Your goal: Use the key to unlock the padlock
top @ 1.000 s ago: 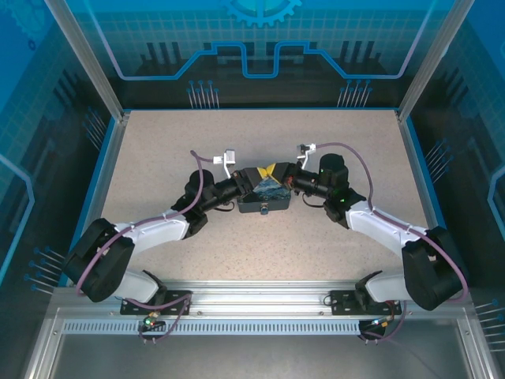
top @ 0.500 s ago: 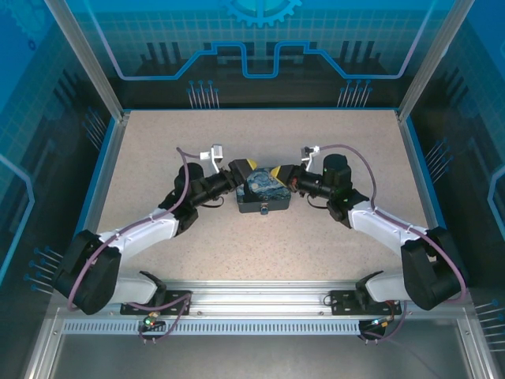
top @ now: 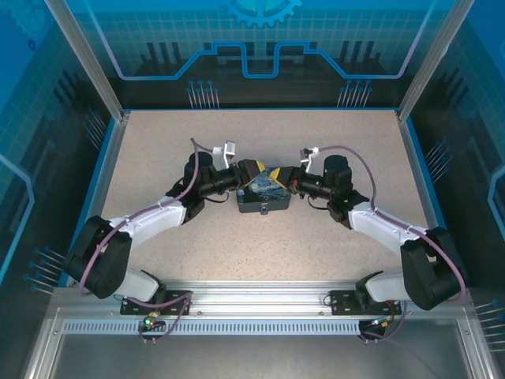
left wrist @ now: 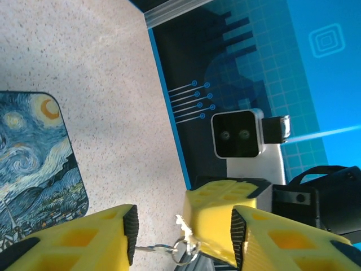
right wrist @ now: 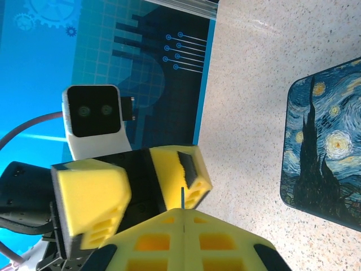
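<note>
Right wrist view: right pincer (right wrist: 182, 217) pressed together on thin key (right wrist: 181, 197), mostly hidden; left pincer (left wrist: 181, 228) spread around it.

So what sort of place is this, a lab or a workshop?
Probably a robot test booth: a speckled table walled by blue circuit-print panels, an aluminium frame, and a left arm and right arm bolted at its near edge.

No words, numbers or brand names can be read anywhere. The only signs are printed graphics: a gear emblem (top: 260, 9) at the top of the far wall (top: 260, 47), smaller gears (right wrist: 48, 14) on a blue panel (right wrist: 34, 73), and a nested rounded-square icon (left wrist: 328, 39).
</note>
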Tool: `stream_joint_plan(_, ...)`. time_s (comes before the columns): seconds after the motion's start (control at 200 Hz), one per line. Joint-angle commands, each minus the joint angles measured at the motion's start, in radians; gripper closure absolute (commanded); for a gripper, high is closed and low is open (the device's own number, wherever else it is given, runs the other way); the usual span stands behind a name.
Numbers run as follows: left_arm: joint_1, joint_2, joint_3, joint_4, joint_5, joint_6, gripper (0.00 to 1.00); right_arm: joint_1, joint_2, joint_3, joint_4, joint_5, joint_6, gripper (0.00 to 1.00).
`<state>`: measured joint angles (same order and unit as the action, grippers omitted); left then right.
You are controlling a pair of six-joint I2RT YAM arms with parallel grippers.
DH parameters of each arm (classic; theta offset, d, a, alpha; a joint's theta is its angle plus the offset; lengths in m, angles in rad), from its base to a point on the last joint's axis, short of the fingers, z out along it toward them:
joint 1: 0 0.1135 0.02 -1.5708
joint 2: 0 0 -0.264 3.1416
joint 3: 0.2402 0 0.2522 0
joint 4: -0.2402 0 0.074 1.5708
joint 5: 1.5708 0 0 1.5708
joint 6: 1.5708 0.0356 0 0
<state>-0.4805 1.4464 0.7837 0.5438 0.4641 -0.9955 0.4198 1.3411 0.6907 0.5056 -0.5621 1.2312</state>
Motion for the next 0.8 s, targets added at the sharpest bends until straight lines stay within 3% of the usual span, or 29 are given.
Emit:
stream_joint_plan(0.0, -0.009, 0.018, 0.047, 0.022, 0.040, -0.008, 0.54, 0.008, -0.021, 0.004, 0.031, -0.022, 0.011, 1.00)
stream_joint_plan(0.795, -0.041, 0.061, 0.058, 0.082, 0.024, -0.032, 0.71, 0.024, -0.013, 0.010, 0.041, -0.019, 0.021, 1.00)
